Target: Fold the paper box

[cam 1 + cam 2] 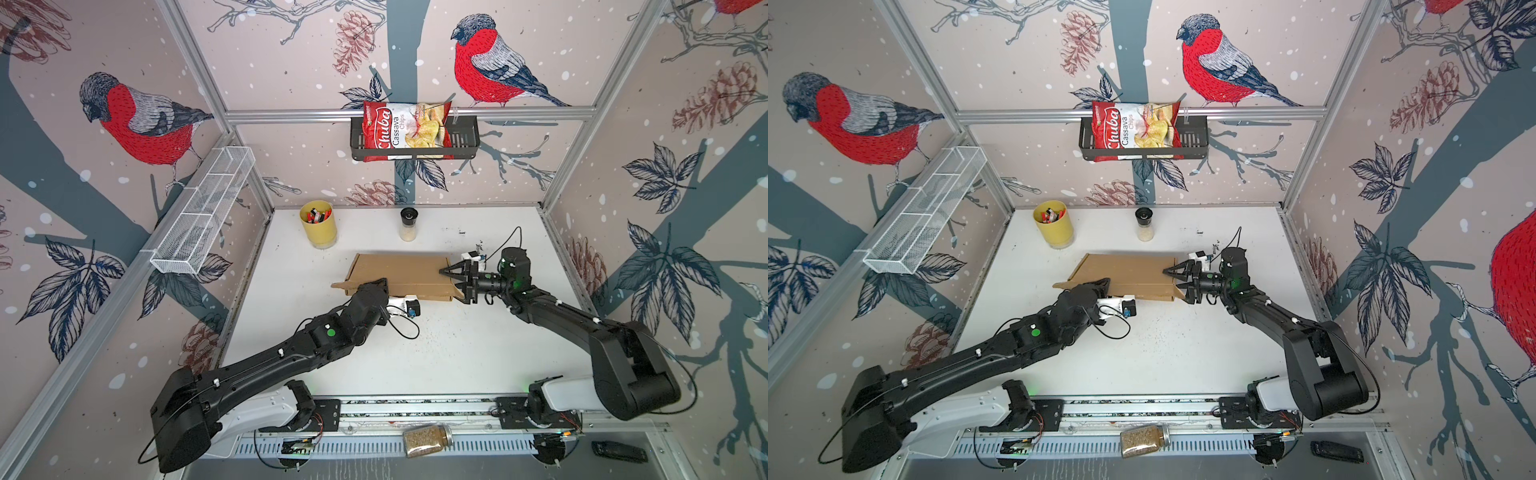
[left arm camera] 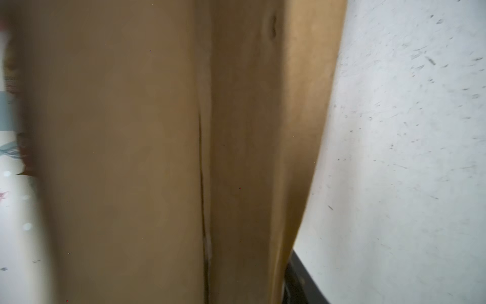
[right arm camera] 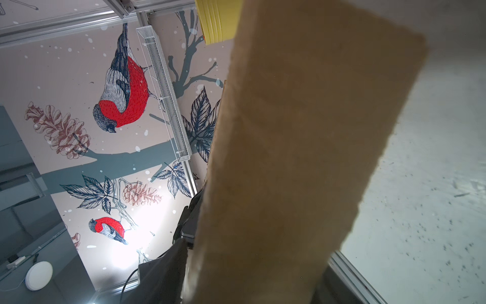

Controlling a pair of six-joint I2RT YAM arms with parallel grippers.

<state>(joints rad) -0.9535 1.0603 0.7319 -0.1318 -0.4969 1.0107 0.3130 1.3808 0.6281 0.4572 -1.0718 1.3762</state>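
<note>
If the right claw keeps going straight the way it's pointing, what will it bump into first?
The box. The right claw points straight at its right end, and its jaws sit around that edge, so it would likely push cardboard right away.

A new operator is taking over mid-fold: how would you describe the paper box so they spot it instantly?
Start at the white table. Near its middle, on the near side of the yellow cup and the black-capped jar, lies the paper box. It is the only plain brown cardboard there, low and wide, while its neighbours stand upright.
</note>
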